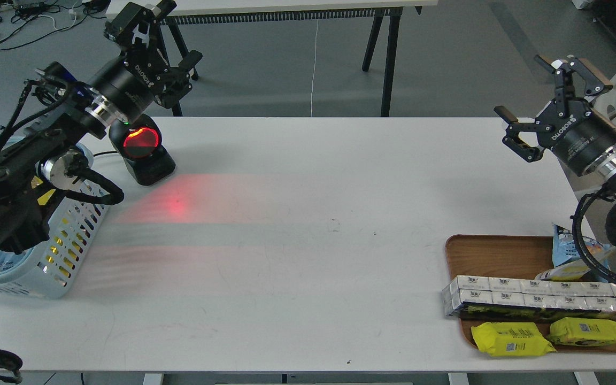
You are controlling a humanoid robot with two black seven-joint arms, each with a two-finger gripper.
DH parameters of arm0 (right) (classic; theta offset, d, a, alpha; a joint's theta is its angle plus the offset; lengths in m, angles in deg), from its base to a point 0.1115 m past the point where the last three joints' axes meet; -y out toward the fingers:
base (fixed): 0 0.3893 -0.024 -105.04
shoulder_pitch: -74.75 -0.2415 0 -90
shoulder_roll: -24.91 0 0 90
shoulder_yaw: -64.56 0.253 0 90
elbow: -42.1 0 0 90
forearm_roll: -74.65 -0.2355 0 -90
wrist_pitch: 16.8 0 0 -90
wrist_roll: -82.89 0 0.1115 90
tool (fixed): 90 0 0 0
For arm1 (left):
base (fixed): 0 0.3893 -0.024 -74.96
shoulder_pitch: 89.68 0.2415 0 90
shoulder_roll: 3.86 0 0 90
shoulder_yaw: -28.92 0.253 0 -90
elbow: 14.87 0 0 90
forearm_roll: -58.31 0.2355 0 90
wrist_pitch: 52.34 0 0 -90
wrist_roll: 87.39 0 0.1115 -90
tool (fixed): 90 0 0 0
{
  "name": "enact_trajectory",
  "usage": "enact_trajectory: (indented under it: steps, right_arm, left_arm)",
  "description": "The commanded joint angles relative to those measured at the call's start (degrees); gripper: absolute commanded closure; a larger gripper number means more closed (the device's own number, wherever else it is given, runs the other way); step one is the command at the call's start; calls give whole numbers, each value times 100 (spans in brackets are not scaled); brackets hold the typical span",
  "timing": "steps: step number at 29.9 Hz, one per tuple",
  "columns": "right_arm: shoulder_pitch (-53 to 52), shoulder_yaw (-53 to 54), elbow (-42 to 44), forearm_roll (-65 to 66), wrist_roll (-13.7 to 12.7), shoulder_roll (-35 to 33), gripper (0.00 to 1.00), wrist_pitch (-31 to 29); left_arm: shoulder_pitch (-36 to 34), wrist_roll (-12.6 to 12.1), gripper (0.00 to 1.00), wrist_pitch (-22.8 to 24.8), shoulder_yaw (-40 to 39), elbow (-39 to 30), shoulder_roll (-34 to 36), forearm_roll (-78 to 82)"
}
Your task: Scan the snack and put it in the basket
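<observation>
**Both claws empty, pouch not clearly in sight**

Neither claw holds anything. The left claw [164, 47] hangs spread wide above the scanner [142, 149], whose red light falls on the white surface [308, 240]. The right claw [546, 101] is also wide open, raised over the far right edge.

The basket [64, 251] sits at the left, mostly hidden behind the left arm; yellow shows through its slots, but I cannot tell whether that is the snack. The wooden tray [495, 251] at the near right carries silvery boxes, two yellow packets and a blue-and-white bag. Judging by the empty claws, a cycle seems finished or none begun.
</observation>
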Motion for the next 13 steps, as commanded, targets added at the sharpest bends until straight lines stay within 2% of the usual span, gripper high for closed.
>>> enact_trajectory:
  steps: [1,13]
  right_arm:
    - [142,-21,2,9,0,8,1,0]
    - [204,93,-15,61,9,96,1,0]
  left_arm:
    - [-7,0,0,0,0,1,11,2]
    - [-7,0,0,0,0,1,11,2]
